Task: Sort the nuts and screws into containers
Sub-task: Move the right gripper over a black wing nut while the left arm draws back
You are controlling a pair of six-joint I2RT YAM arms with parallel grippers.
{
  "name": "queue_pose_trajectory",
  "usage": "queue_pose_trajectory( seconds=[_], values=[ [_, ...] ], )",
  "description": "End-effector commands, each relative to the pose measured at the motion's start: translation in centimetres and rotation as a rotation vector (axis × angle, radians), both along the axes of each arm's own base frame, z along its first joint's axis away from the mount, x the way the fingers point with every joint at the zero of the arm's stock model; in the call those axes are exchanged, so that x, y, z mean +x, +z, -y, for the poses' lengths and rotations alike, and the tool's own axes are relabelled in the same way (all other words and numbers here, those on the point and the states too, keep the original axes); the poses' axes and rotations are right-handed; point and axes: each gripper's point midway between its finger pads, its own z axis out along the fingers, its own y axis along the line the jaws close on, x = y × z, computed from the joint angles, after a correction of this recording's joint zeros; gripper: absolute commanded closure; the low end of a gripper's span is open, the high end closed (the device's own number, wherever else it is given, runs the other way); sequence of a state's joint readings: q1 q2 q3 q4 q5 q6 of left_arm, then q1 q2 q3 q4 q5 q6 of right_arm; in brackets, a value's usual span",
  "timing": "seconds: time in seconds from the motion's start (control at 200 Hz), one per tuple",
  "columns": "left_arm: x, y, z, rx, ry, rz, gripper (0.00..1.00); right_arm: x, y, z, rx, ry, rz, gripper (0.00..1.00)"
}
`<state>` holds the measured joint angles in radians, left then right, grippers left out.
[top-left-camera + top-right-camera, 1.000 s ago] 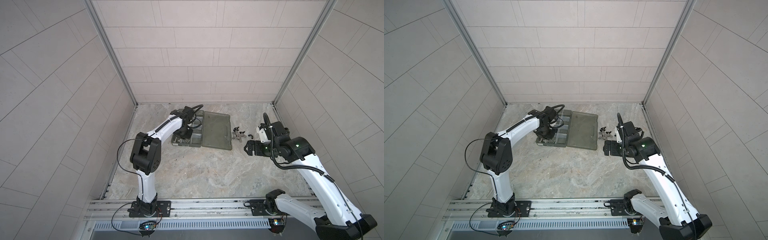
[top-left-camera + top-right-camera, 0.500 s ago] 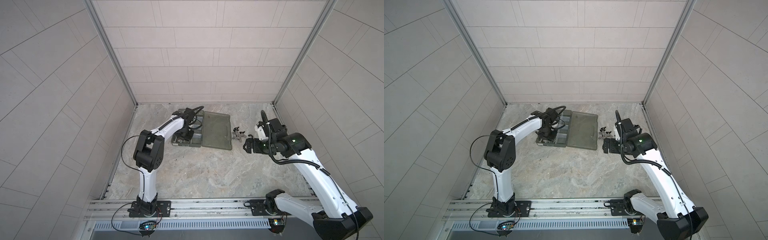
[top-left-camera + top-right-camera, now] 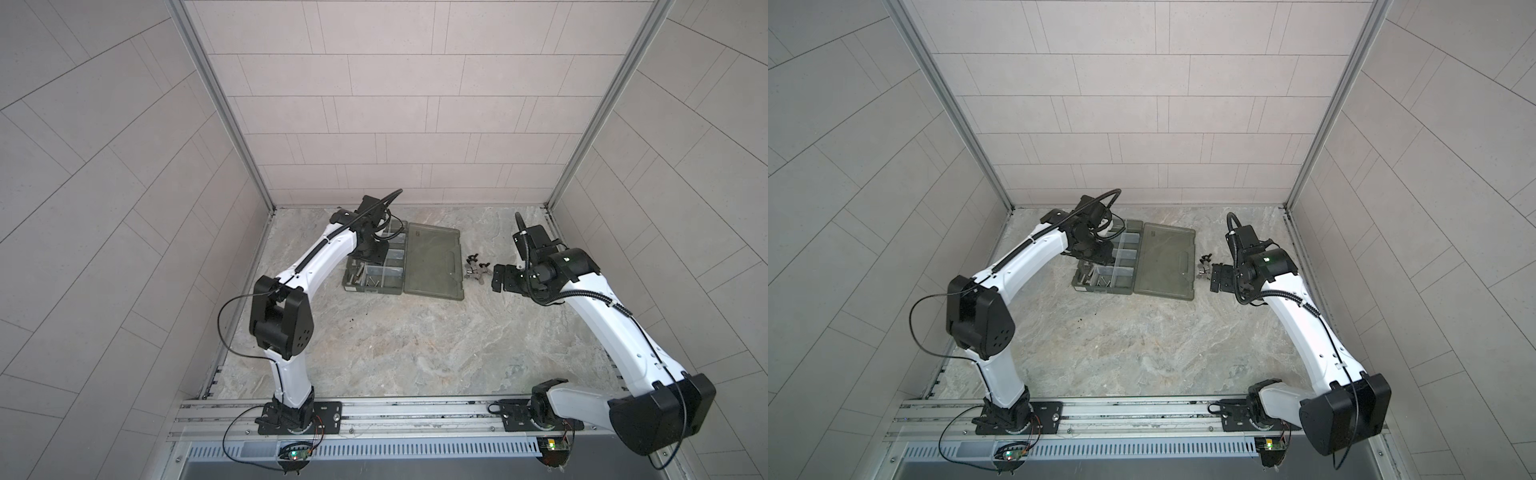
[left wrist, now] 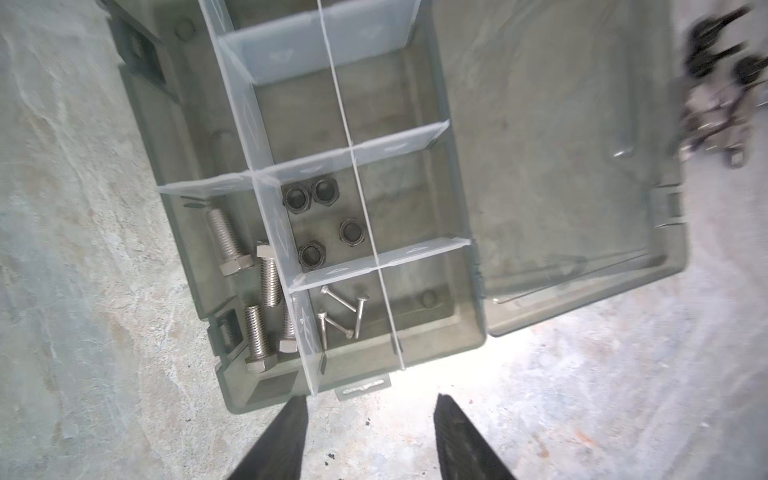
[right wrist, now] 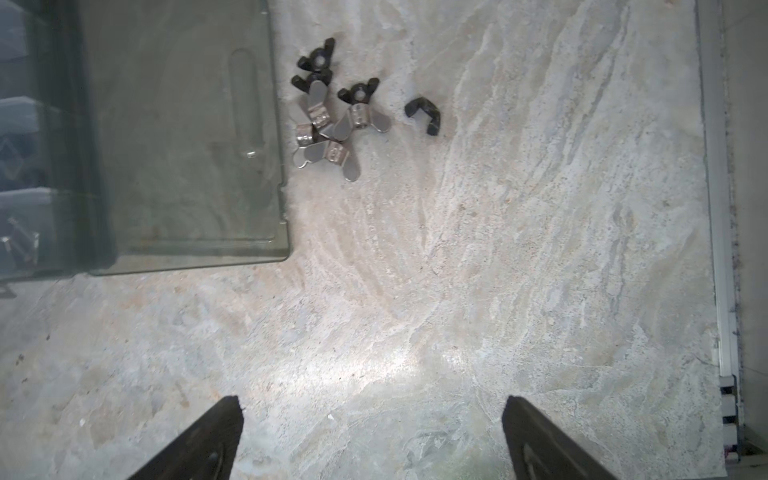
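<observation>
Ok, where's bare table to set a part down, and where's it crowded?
Widest free patch: table between the case and the front rail. Also bare: between the lone black wing nut and the side rail. Crowded: the wing nut pile fills the gap between lid and right gripper.

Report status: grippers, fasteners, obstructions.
Left gripper open, empty. Right gripper open, empty. Hex nuts, bolts, thin screws in compartments; wing nuts loose on table beside lid. Nothing blocks them.

L arm (image 3: 320,257) stretched fwd, L gripper (image 4: 371,399) jaws apart, empty; R gripper (image 5: 372,399) wide open, empty
</observation>
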<state>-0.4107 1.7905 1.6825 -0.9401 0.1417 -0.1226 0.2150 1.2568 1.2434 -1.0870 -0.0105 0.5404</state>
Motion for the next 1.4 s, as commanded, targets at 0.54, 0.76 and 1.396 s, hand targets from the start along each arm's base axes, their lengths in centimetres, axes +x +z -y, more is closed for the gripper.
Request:
queue_pose_trajectory(
  seconds=[0.54,0.76,1.396],
  values=[
    [1.0,6.2,4.8,-0.366,-0.027,0.124,0.14,13.3,-6.4,1.1,0.078,-0.147,-0.09,0.44],
    [6.3,6.0,8.3,-0.364,-0.053,0.063,0.2,15.5,-7.7,2.4,0.089,-0.134,-0.147,0.44],
    [8.3,0.9,-5.3,-0.197,0.262,0.012,0.25,13.3,-12.5,8.7,-0.047,-0.153,-0.347,0.47]
  ],
)
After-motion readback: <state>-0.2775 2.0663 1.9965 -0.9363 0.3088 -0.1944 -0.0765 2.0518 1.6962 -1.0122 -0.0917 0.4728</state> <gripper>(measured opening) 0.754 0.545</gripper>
